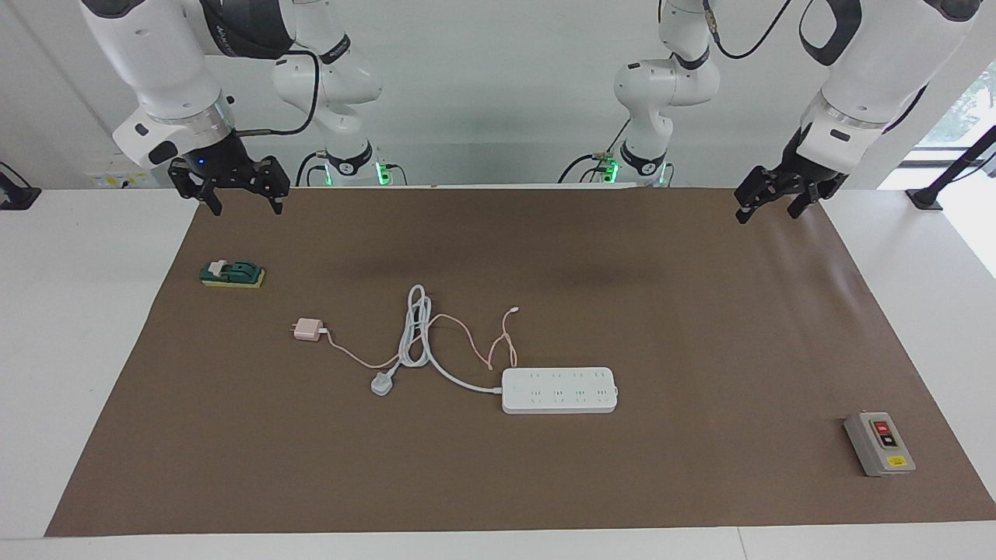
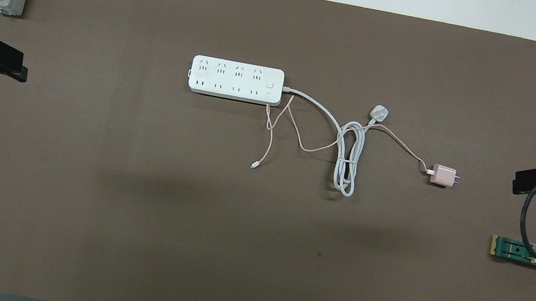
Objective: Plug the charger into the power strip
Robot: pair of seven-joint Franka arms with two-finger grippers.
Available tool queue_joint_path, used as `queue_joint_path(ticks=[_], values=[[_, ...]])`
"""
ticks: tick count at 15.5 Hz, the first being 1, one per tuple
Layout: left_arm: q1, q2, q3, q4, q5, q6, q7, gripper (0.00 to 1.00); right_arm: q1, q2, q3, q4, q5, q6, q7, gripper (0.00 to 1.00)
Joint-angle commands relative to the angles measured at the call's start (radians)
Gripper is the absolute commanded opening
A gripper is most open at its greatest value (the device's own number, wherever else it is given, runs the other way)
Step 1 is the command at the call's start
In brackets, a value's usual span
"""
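Observation:
The pale pink charger (image 1: pixel 309 330) lies on the brown mat, toward the right arm's end, with its prongs pointing that way; it also shows in the overhead view (image 2: pixel 443 176). Its thin pink cable (image 1: pixel 455 327) trails loosely toward the white power strip (image 1: pixel 559 390), which lies flat mid-table with its sockets up (image 2: pixel 236 80). My right gripper (image 1: pixel 245 204) is open and empty, raised over the mat's edge at its own end. My left gripper (image 1: pixel 770 211) is open and empty, raised over the mat's edge at its own end. Both arms wait, well apart from the charger and the strip.
The strip's thick white cord is coiled (image 1: pixel 414 330) between the charger and the strip and ends in a white three-pin plug (image 1: pixel 382 383). A small grey box with red and black buttons (image 1: pixel 879 443) stands toward the left arm's end. A green block (image 1: pixel 232 274) lies below the right gripper.

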Motion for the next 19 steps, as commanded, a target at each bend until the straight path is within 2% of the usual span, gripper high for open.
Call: queue_joint_path(ticks=[1,19], values=[[0.005,-0.013,0.001,-0.007,-0.014,0.007,0.015,1.00,-0.012,-0.012,0.007,-0.012,-0.014,-0.008,-0.017,1.00],[-0.003,-0.019,-0.005,-0.019,-0.014,0.010,0.007,1.00,-0.012,-0.011,0.007,-0.012,-0.014,-0.008,-0.017,1.00]])
